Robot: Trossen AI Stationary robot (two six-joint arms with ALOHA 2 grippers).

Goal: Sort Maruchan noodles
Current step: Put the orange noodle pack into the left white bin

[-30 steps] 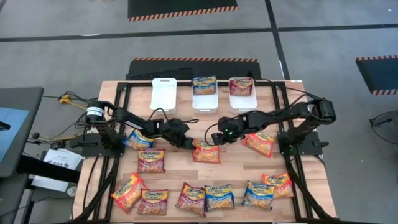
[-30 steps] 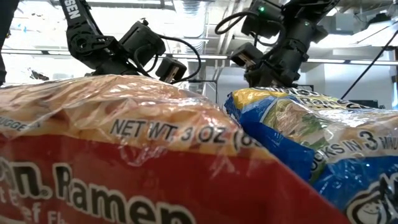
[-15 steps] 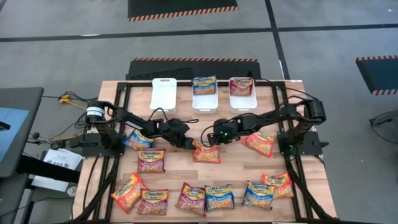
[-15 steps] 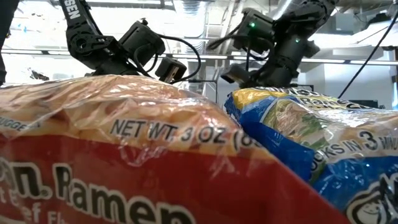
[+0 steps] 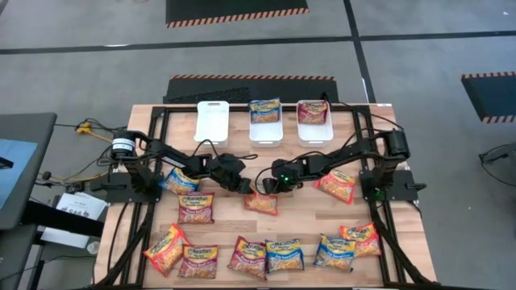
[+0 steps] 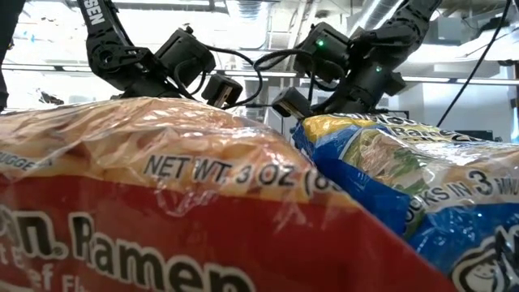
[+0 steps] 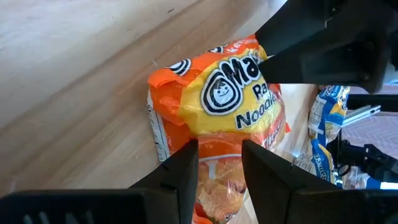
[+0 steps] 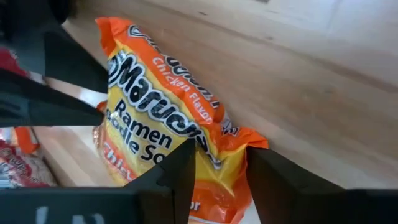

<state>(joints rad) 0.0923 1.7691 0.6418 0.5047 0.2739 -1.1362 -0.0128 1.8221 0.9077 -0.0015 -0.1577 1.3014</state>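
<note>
Left gripper (image 5: 247, 186): at mid-table, its 2 dark fingers (image 7: 180, 180) clamped on one end of the orange packet (image 5: 261, 202).
Right gripper (image 5: 263, 185): just right of the left one, its fingers (image 8: 177, 174) straddling the opposite end of the same orange packet (image 8: 165, 143); whether they press on the wrapper cannot be told.
Orange packet: at the middle of the wooden table (image 5: 306, 213), between the 2 grippers, tilted, label reading Maruchan ramen noodle, chicken flavour.
Bins: 3 white bins along the far edge; the left bin (image 5: 211, 121) shows only its white floor, the middle bin (image 5: 265, 131) carries a blue-and-yellow packet (image 5: 264, 109) at its far end, the right bin (image 5: 314, 129) has a dark red packet (image 5: 312, 111).
Near row: 6 packets lie along the near edge, among them a blue-and-yellow one (image 5: 284, 254) near the centre.
Other packets: 1 orange packet (image 5: 336, 184) right of the grippers; a blue-and-yellow packet (image 5: 179, 181) and a dark red packet (image 5: 195, 208) on the left.
Low view: 2 packets fill the foreground, red (image 6: 138, 211) and blue (image 6: 413, 195), both arms behind them.
</note>
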